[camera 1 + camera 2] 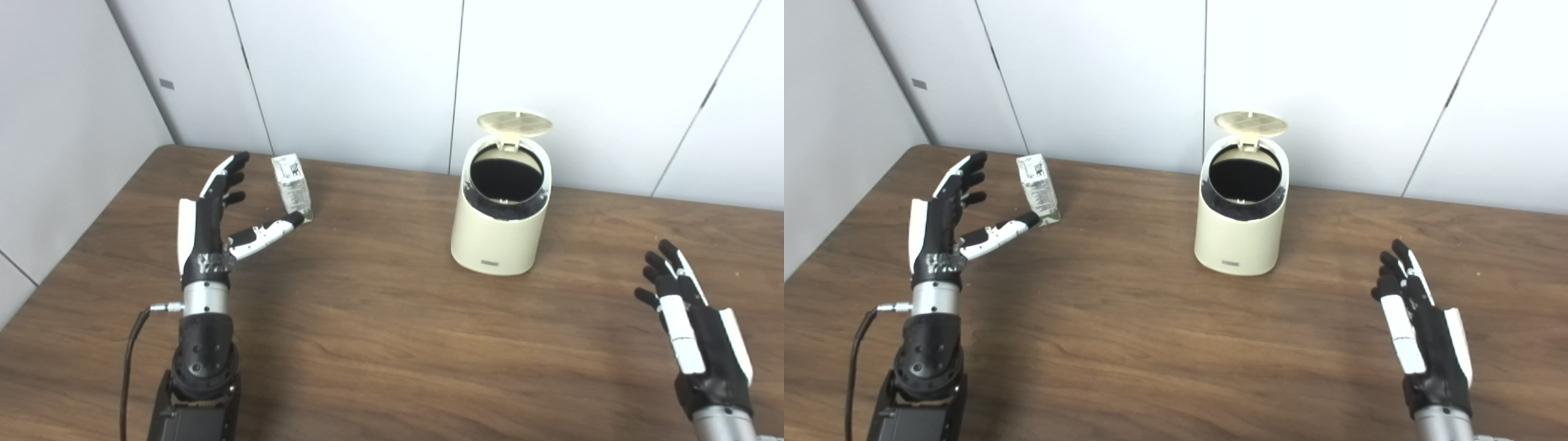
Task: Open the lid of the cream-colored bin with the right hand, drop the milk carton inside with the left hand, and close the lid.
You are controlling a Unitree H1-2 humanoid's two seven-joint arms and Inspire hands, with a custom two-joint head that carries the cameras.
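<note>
Left eye view: lid stands up; left hand, fingers spread, flanks the milk carton, must grasp it next. Right hand waits, fingers apart, empty.

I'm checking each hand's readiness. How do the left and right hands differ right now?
The left hand reaches beside the milk carton, thumb near its base; the right hand sits apart from the cream-colored bin. Left thumb spreads wide; right fingers stay slightly apart. Both are open, holding nothing.

Cream bin, white-and-green carton, wood-grain table
</note>
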